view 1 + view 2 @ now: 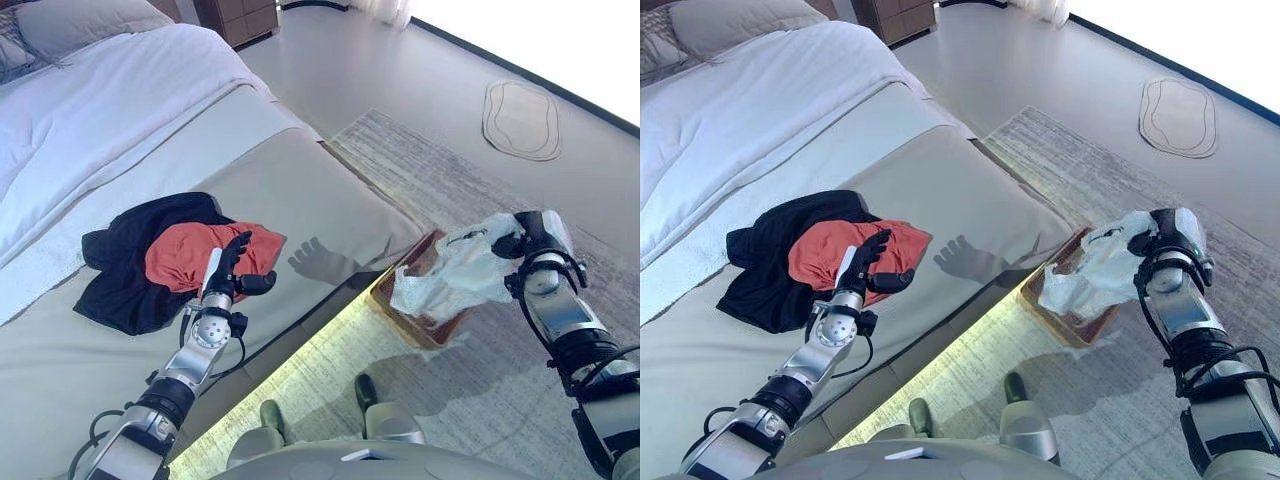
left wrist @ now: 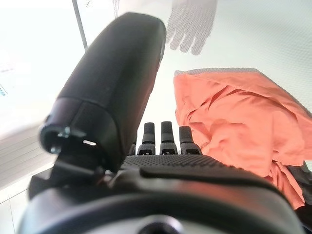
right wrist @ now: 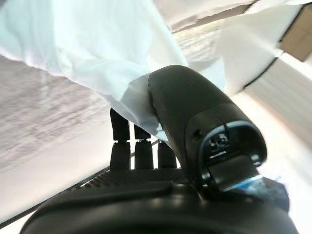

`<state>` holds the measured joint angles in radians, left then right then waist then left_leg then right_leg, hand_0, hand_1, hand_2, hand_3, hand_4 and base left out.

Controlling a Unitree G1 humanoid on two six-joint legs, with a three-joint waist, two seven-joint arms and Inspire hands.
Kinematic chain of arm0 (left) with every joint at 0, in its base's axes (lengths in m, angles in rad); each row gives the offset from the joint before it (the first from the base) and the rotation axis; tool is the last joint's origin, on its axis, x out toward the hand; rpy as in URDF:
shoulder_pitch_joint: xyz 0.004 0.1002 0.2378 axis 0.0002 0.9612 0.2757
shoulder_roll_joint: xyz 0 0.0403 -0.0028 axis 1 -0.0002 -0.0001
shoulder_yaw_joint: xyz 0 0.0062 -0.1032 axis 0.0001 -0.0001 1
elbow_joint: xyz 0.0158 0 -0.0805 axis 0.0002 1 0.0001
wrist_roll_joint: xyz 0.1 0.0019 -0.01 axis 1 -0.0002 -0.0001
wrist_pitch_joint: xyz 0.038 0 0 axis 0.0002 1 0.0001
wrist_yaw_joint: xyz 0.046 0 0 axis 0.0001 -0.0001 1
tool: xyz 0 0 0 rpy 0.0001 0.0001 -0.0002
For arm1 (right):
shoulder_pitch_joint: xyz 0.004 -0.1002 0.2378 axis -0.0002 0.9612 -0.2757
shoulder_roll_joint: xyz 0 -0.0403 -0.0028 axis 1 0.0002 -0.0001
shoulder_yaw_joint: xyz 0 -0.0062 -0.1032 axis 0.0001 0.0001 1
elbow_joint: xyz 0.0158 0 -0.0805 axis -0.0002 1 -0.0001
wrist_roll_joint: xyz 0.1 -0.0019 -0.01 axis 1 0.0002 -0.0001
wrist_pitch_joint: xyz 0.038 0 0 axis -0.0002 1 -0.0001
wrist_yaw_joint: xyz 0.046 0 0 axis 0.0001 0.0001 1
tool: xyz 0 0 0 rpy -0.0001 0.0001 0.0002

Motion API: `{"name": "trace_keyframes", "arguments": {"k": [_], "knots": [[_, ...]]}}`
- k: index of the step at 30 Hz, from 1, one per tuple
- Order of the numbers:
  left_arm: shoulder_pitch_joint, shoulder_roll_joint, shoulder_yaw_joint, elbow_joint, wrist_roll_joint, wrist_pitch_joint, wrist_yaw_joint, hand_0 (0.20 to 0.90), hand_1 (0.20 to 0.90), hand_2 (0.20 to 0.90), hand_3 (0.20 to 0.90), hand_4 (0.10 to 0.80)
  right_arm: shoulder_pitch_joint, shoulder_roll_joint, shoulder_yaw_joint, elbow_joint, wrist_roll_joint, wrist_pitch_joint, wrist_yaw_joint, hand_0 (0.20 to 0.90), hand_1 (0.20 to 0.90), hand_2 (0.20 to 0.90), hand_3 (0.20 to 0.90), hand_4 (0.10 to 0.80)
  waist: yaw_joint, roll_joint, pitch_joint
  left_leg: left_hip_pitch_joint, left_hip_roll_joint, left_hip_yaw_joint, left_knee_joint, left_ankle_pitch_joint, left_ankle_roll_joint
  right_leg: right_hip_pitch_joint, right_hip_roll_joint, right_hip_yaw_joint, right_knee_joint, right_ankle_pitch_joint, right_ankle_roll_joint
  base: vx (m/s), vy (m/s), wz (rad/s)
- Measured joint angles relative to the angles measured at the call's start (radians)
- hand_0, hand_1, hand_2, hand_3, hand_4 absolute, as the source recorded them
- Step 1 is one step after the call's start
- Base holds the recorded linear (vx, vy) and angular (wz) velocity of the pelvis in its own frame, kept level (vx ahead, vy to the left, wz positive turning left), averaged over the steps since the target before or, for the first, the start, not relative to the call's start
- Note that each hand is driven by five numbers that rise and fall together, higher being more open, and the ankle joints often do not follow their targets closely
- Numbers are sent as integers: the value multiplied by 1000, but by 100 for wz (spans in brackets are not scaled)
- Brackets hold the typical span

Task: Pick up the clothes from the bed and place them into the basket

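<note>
An orange garment lies on top of a black garment on the bed's grey cover. My left hand hovers at the orange garment's near edge, fingers straight and open, holding nothing. My right hand is shut on a white garment, which hangs over the brown basket on the rug beside the bed. In the right wrist view the white garment is pinched between thumb and fingers. The left wrist view shows the orange garment just past the fingers.
A white duvet and pillows cover the head of the bed. The basket stands on a grey rug close to the bed's side. A small oval mat lies on the floor further off. A wooden dresser stands at the back.
</note>
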<state>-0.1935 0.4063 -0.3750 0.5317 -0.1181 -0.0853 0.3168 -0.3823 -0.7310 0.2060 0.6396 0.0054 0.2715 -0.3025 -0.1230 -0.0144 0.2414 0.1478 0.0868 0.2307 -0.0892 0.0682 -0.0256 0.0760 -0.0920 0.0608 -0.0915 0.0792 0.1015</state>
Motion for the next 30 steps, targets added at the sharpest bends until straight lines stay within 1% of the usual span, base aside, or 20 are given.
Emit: {"name": "trace_keyframes", "arguments": {"k": [6,14,15,16,17,22,26,30], "knots": [[0,2,-1,0,0,2,-14,900,900,900,900,800,-1,4,4,67,5,6,-19,300,300,300,200,100,10,2,-1,-3,0,-12,0,2,-3,3,-1,-12,0,0,0,10,-15,5],[1,3,-5,0,0,2,-30,900,900,900,900,800,-7,10,13,98,5,0,-15,300,300,300,200,100,19,10,-6,-3,1,-19,0,3,-4,6,-1,-19,0,0,0,5,-8,2],[2,3,-5,0,0,2,-30,900,900,900,900,800,-8,10,21,105,5,-2,-14,399,399,399,315,215,21,12,-7,-4,1,-20,0,3,-4,6,-1,-20,0,0,0,0,0,0],[3,3,-5,0,-1,2,-30,900,900,900,900,800,-8,10,35,105,4,-3,-14,516,516,516,453,353,22,14,-8,-5,1,-20,0,3,-4,6,-1,-21,0,0,0,0,0,0],[5,3,-6,0,0,2,-31,900,900,900,900,800,-8,10,46,105,4,-5,-10,900,900,900,900,800,23,16,-9,-5,1,-21,0,3,-4,6,-1,-21,0,0,0,0,0,0],[26,3,-7,0,-1,2,-32,900,900,900,900,800,-8,26,50,106,3,-6,4,900,900,900,900,800,29,31,-18,-12,1,-24,0,4,-5,2,-1,-24,0,0,0,1,-1,1],[32,3,-7,0,-1,8,-35,900,900,900,900,800,-5,47,50,107,3,-6,4,900,900,900,900,800,38,33,-19,-17,1,-32,0,6,-7,0,-1,-30,0,0,0,5,0,4],[35,5,-7,0,-1,16,-38,900,900,900,900,800,-5,49,50,107,2,-6,4,900,900,900,900,800,43,33,-19,-19,1,-37,0,6,-7,1,-2,-36,0,0,0,17,6,4]]}}
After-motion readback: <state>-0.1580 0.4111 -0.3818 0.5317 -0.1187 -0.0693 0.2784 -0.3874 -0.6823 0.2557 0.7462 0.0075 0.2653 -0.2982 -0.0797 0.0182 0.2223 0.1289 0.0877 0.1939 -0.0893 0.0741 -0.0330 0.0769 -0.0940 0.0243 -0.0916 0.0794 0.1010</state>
